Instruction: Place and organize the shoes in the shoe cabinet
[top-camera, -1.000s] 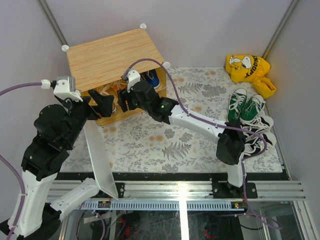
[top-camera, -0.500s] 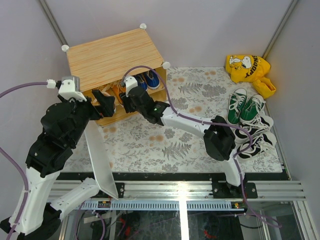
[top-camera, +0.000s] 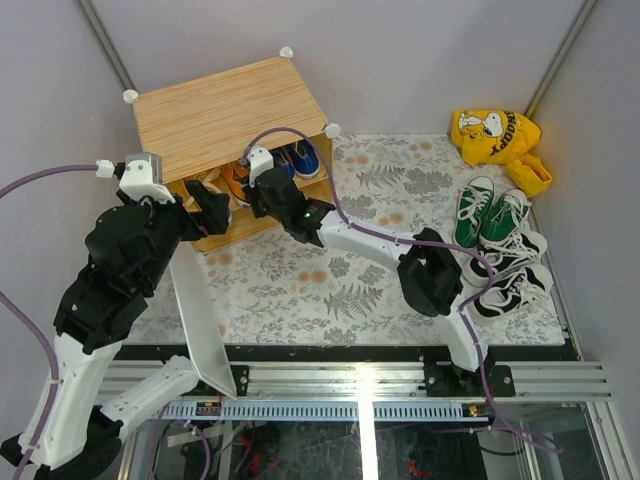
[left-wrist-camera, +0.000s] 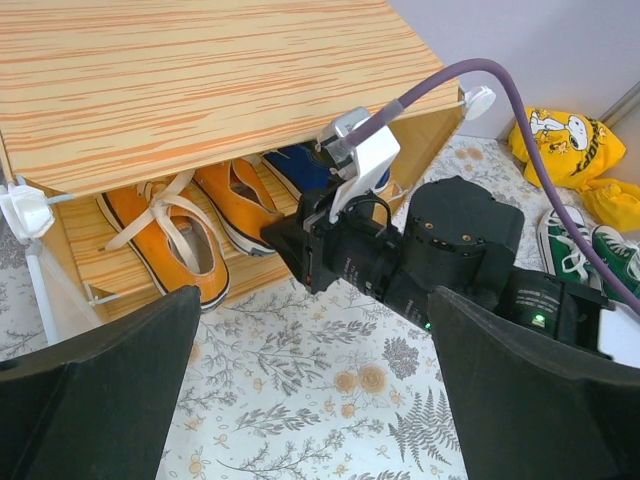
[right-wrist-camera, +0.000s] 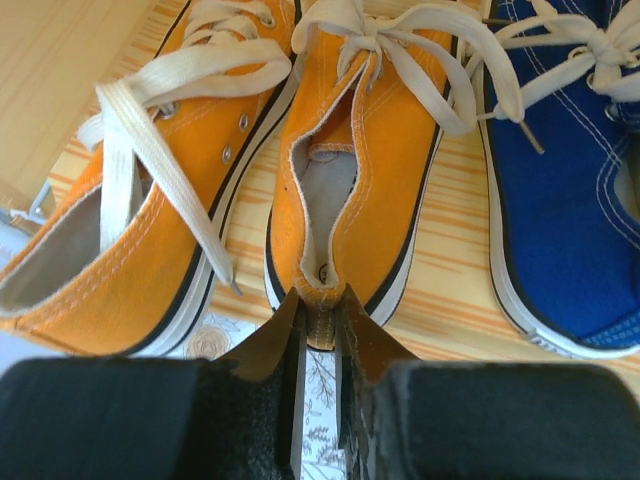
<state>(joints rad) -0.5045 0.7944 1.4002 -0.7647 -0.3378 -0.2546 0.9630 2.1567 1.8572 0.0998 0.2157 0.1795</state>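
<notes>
Pinching the heel of an orange shoe (right-wrist-camera: 400, 200) that lies inside the cabinet (left-wrist-camera: 200, 80), toe hidden under its top, the right gripper (right-wrist-camera: 320, 325) reaches in, while the left gripper (left-wrist-camera: 312, 300) hangs spread nearby.

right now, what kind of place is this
Probably a lab robot cell staged like a home entryway: arms bolted to a metal rail, a shoe cabinet, green sneakers on a flowered mat.

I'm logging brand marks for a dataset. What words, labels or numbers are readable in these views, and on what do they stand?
On the yellow bag: dark block letters beside a cartoon dog, too small and tilted to read.
No text shows on the orange shoe, the blue shoe or the shoe cabinet.
Nothing else is legible.
</notes>
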